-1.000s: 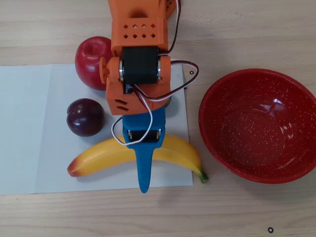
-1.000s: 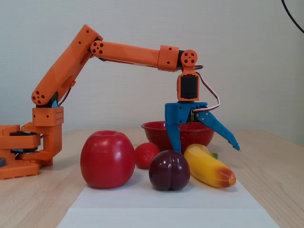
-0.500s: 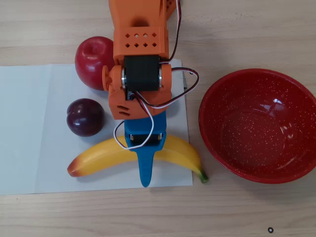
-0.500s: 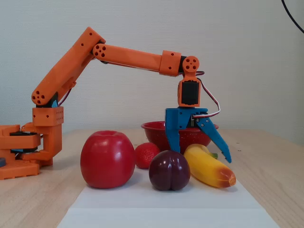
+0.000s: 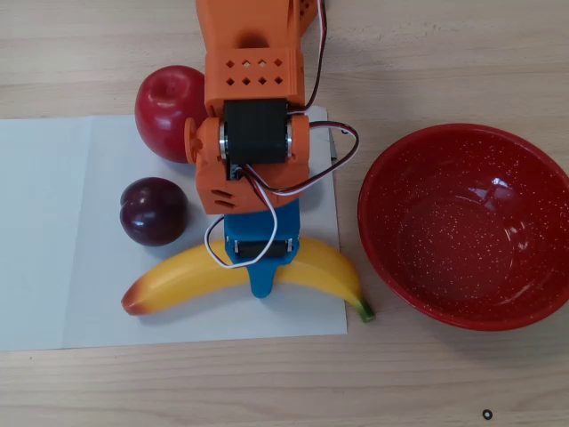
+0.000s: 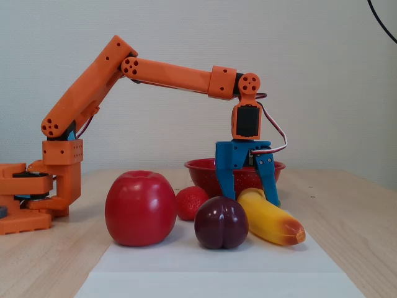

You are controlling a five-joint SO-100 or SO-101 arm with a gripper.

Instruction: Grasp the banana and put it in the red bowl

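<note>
1. Yellow, smooth and plastic-looking, the banana [image 5: 191,276] lay as a long shallow arc across the lower part of a white paper sheet [image 5: 53,231] in the overhead view, its orange-red end to the left and its small green stem tip at the right, just past the sheet's corner.
2. The blue gripper [image 6: 249,189] stood over the banana's middle with its two fingers spread apart, one on each side of the fruit in the fixed view; whether the fingertips touched the banana could not be told, and the fruit rested on the sheet.
3. The arm [image 6: 173,74] was blocky orange printed plastic with perforated panels, a black servo at the wrist, and thin red, black and white wires looping down to the blue claw.
4. The red bowl [image 5: 533,205] was glossy, round and wide, flecked with fine white speckles, and sat on the bare wood to the right of the sheet in the overhead view, near the banana's stem tip but apart from it.
5. A shiny red apple [image 5: 164,102] sat at the sheet's upper edge beside the arm.
6. A dark purple plum [image 5: 153,211], rounded with a faint cleft, lay just above the banana's orange end.
7. A small red strawberry [image 6: 191,202] showed in the fixed view between apple and plum.
8. The table [image 5: 444,53] was pale wood with fine lengthwise grain.
</note>
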